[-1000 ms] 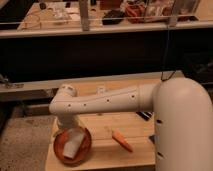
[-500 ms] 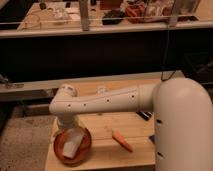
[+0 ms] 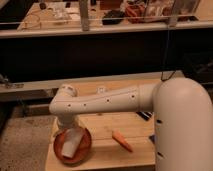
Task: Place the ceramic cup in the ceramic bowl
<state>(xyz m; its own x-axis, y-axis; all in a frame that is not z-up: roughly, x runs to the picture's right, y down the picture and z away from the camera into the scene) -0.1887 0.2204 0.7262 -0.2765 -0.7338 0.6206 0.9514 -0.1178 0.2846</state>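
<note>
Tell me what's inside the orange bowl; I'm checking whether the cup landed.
Inside the ceramic bowl lies the ceramic cup, a white cylinder, tilted. The arm hides the bowl's back rim and the gripper, which reaches down just above the bowl.

Hand (image 3: 66,131) slightly higher over ceramic bowl (image 3: 85,148), ceramic cup (image 3: 73,142) inside.

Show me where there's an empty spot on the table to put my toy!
Bare wood lies between the ceramic bowl and the carrot-shaped object. The left end is crowded: the ceramic cup sits in the bowl, with the end effector above it.
</note>
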